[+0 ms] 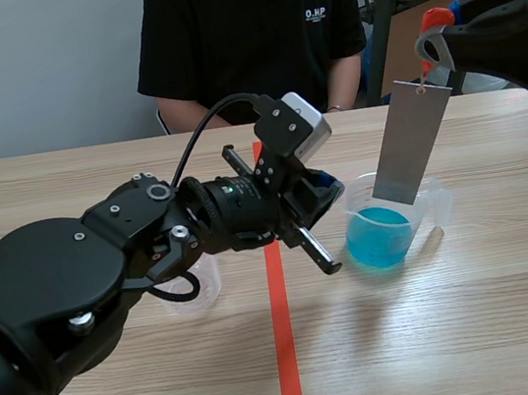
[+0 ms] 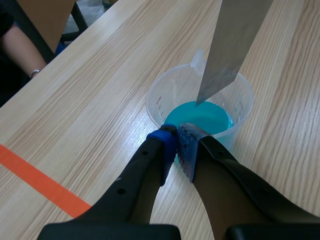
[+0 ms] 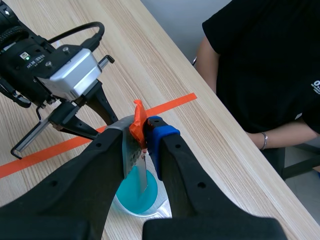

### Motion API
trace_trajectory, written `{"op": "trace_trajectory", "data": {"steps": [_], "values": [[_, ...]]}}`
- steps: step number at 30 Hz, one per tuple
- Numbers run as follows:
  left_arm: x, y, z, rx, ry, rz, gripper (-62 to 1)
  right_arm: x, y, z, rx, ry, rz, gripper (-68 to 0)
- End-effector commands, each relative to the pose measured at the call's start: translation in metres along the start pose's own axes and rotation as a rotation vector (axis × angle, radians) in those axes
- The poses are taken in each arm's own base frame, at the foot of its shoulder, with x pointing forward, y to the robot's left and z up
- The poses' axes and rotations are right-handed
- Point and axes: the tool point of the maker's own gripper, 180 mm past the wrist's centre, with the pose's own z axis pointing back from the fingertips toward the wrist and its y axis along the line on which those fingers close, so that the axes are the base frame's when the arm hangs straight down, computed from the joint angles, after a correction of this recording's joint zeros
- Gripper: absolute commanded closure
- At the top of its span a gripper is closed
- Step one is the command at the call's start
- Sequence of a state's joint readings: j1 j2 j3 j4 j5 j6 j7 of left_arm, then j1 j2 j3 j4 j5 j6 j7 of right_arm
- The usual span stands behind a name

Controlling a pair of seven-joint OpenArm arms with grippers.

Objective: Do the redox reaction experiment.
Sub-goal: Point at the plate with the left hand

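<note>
right tool [image 3: 142, 137] closed on metal strip [image 1: 413, 140] at its orange top; strip tilted, lower end inside beaker [image 2: 159, 102] near blue liquid [image 2: 212, 116]. left tool [image 2: 178, 148] closed and empty beside beaker on counter [image 1: 462, 327].

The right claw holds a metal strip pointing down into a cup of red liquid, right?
No: the liquid is blue, not red, as the left wrist view shows. The right claw does hold the metal strip pointing down into the cup.
</note>
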State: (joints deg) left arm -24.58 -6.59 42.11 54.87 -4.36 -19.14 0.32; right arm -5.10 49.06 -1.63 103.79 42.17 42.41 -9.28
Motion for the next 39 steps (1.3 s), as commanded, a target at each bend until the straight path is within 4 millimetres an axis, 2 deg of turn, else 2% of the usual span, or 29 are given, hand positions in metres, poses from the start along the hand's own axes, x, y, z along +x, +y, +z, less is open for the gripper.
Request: {"op": "trace_trajectory", "data": {"steps": [1,13,39], "values": [[0.019,0.001,-0.006,-0.003,-0.048,-0.014,-4.5,0.011,0.0,0.0,0.011,-0.026,0.025,-1.3],[0.016,-0.01,-0.02,-0.02,-0.045,0.007,-4.5,0.011,0.0,0.0,0.011,-0.027,0.025,-1.3],[0.016,-0.01,-0.021,-0.021,-0.046,0.008,-4.5,0.011,0.0,0.0,0.011,-0.027,0.025,-1.3]]}}
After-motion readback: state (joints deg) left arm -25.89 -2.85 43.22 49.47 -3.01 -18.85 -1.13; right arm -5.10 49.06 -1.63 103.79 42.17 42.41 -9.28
